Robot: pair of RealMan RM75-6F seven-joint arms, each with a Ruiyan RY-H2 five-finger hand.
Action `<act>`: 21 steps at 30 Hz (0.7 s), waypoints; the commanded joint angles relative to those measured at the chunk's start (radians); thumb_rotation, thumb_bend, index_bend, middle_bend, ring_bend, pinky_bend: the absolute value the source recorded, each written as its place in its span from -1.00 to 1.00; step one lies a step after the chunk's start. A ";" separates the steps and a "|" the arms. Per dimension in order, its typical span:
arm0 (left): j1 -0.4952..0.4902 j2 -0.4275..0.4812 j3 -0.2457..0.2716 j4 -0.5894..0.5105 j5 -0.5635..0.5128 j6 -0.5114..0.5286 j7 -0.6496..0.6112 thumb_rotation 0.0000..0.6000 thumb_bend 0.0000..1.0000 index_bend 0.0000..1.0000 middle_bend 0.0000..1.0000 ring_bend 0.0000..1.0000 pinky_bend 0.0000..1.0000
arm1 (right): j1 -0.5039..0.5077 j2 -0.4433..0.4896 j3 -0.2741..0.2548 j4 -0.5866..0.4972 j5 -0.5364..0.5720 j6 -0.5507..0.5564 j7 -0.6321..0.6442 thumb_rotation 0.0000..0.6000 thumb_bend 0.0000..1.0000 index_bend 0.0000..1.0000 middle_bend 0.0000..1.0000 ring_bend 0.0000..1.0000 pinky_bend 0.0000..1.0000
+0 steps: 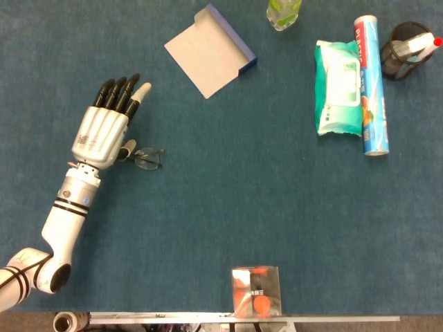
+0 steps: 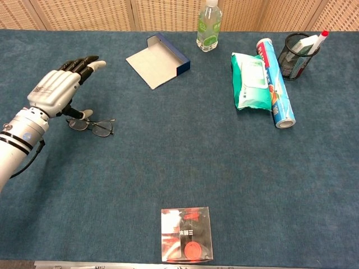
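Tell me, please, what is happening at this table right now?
The robot's left hand hovers open, fingers stretched out, just over a pair of glasses lying on the blue table; it holds nothing. The right hand is out of sight. Further off lie an open box, a bottle, a pack of wipes and a clear case near the front edge.

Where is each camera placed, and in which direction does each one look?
Head view: high above, looking almost straight down on the table; shows the left hand and forearm over the glasses.
Chest view: lower, at the table's near edge, looking forward and down to the wooden wall behind; shows the left hand.
Both share the glasses, clear box, blue tray and wipes pack.
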 commanded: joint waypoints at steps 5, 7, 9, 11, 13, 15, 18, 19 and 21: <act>0.013 0.046 -0.008 -0.053 0.053 0.091 0.021 1.00 -0.63 -1.00 -1.00 -1.00 -0.88 | 0.000 -0.001 -0.002 0.002 -0.004 0.001 0.001 1.00 -0.49 0.26 0.00 -0.24 -0.22; 0.016 0.059 -0.012 -0.062 0.056 0.104 0.030 1.00 -0.63 -1.00 -1.00 -1.00 -0.88 | -0.001 -0.001 -0.002 0.001 -0.007 0.003 -0.001 1.00 -0.49 0.26 0.00 -0.24 -0.22; 0.021 0.072 -0.015 -0.071 0.053 0.107 0.034 1.00 -0.62 -1.00 -1.00 -1.00 -0.88 | -0.001 -0.001 -0.003 -0.001 -0.009 0.005 -0.004 1.00 -0.49 0.26 0.00 -0.24 -0.22; 0.025 0.079 -0.016 -0.073 0.048 0.105 0.035 1.00 -0.63 -1.00 -1.00 -1.00 -0.88 | -0.002 -0.001 -0.004 -0.002 -0.010 0.006 -0.005 1.00 -0.49 0.26 0.00 -0.25 -0.22; 0.031 0.082 -0.013 -0.069 0.042 0.098 0.031 1.00 -0.63 -1.00 -1.00 -1.00 -0.88 | -0.002 -0.002 -0.004 -0.003 -0.010 0.006 -0.007 1.00 -0.49 0.26 0.00 -0.24 -0.22; 0.036 0.078 -0.008 -0.057 0.041 0.094 0.029 1.00 -0.63 -1.00 -1.00 -1.00 -0.88 | -0.001 -0.002 -0.004 -0.003 -0.010 0.004 -0.010 1.00 -0.49 0.26 0.00 -0.24 -0.22; 0.039 0.067 -0.006 -0.041 0.038 0.088 0.017 1.00 -0.62 -1.00 -1.00 -1.00 -0.88 | 0.001 -0.003 -0.005 -0.005 -0.010 0.000 -0.014 1.00 -0.49 0.26 0.00 -0.24 -0.22; 0.039 0.063 -0.005 -0.033 0.038 0.085 0.013 1.00 -0.62 -1.00 -1.00 -1.00 -0.88 | 0.001 -0.002 -0.005 -0.006 -0.010 -0.001 -0.015 1.00 -0.49 0.26 0.00 -0.24 -0.22; 0.039 0.055 -0.004 -0.020 0.040 0.083 0.008 1.00 -0.62 -1.00 -1.00 -1.00 -0.88 | 0.001 -0.002 -0.004 -0.006 -0.008 -0.002 -0.015 1.00 -0.49 0.26 0.00 -0.24 -0.22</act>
